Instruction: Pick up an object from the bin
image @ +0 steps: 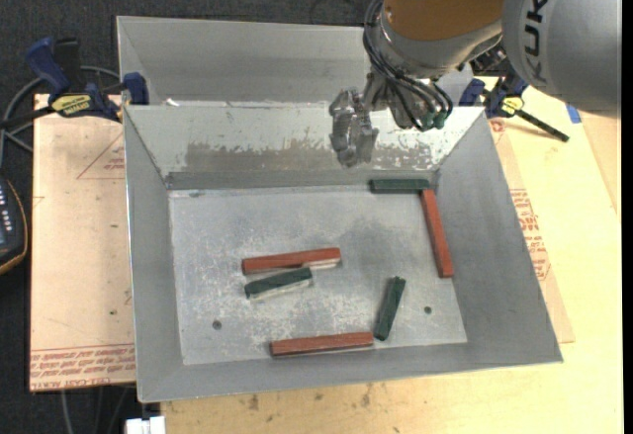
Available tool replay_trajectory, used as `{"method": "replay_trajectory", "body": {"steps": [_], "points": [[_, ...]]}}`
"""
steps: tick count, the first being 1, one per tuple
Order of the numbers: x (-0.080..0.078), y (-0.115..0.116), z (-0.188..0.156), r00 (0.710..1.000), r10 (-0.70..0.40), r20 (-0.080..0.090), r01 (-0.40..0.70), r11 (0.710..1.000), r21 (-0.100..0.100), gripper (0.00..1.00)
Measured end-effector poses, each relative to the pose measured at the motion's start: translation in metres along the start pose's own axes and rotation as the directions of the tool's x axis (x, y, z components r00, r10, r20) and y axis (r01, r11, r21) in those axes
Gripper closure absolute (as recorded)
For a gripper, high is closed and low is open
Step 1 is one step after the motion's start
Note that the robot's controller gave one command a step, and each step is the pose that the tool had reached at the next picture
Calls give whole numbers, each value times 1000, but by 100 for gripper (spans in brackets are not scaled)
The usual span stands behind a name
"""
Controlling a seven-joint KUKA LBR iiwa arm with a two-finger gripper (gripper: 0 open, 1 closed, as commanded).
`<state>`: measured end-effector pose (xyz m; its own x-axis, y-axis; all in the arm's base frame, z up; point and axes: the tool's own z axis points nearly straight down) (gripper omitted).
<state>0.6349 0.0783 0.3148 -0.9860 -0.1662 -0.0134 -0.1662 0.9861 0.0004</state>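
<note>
The tool (351, 137) hangs over the back wall of the bin (148, 254), near a green bar (401, 185) in its back right corner. Released or clenched, I cannot tell

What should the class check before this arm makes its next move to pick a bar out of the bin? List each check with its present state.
1. Pincer clear of the bars: ok; it hangs by the back wall, touching none of them.
2. Nearest bar identified: ok; the back green bar lies closest to it in this view.
3. That bar has room on both long sides: not ok; it lies along the wall's foot.
4. It is apart from the right red bar: cannot tell; their ends meet or nearly meet.
5. An easier option exists: cannot tell; the middle red bar has a short green bar close alongside.
</note>
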Motion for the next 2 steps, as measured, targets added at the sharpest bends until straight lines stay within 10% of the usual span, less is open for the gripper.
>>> {"method": "replay_trajectory", "body": {"steps": [1, 2], "points": [[39, -11, 97, 997, -73, -21, 73, 997, -2, 100], [36, -10, 92, 997, -73, -11, 73, 997, -1, 0]]}}
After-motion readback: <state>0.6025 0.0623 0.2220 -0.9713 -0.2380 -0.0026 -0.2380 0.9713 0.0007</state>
